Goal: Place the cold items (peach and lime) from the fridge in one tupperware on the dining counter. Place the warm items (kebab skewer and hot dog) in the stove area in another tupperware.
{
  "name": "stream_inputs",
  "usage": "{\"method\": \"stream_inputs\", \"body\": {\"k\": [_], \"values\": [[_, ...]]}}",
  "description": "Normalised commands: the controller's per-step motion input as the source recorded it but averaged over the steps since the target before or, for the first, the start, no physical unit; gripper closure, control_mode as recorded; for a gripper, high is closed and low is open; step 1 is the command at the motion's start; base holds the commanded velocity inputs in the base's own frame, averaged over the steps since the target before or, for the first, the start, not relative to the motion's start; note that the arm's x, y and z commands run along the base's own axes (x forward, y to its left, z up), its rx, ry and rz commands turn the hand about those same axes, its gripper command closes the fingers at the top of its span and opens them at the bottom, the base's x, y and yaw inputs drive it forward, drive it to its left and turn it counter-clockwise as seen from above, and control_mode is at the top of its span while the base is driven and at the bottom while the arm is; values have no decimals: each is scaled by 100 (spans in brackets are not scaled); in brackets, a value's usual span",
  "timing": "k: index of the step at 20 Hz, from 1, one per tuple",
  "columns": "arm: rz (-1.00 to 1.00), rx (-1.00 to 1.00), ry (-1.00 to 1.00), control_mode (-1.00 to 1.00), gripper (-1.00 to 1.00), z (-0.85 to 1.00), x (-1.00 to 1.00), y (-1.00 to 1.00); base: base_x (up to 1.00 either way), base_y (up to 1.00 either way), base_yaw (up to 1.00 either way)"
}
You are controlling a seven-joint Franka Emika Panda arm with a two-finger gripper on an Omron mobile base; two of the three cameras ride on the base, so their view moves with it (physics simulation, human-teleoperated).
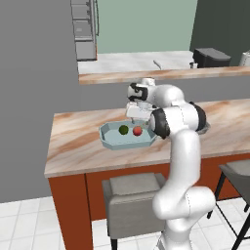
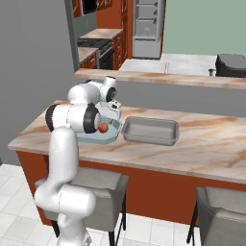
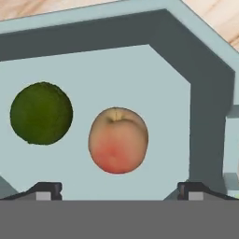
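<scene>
- The gripper (image 3: pixel 119 191) is seen in the hand view with its two dark fingertips (image 3: pixel 44 190) spread wide apart at the bottom edge; nothing is pinched between them.
- The peach (image 3: pixel 118 140) is found lying on the floor of the light blue tupperware (image 3: pixel 205 116), in line with the gap between the fingertips and untouched by either.
- The lime (image 3: pixel 41 113) is seen resting in the same tray, near the peach but apart from it.
- In the left base view, the lime (image 1: pixel 124 129) and the peach (image 1: pixel 137 131) are shown side by side inside the eight-sided blue tray (image 1: pixel 108 140), with the gripper (image 1: pixel 137 115) hung just above them.
- The blue tray is set on the marbled beige-pink desk (image 1: pixel 73 146), towards its left end.
- In the right base view, the grey rectangular tupperware (image 2: pixel 150 130) is seen on the desk (image 2: pixel 211 153) just beside the blue tray (image 2: pixel 106 138); nothing can be made out inside it.
- The peach (image 2: pixel 103 128) is partly hidden there by the arm.
- The stove area (image 2: pixel 98 47) and the grey fridge (image 2: pixel 146 29) are visible well behind the higher ledge.
</scene>
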Motion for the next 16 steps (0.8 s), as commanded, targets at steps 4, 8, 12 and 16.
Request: {"method": "stream_inputs", "body": {"k": [4,8,12,16], "values": [[-3,5,-32,-100,-100,60,-57,-1,0,0,0],[-3,4,-35,-100,-100,61,-80,0,0,0,0],[-1,2,-35,-100,-100,60,-94,0,0,0,0],[0,0,-25,-100,-100,60,-100,0,0,0,0]]}}
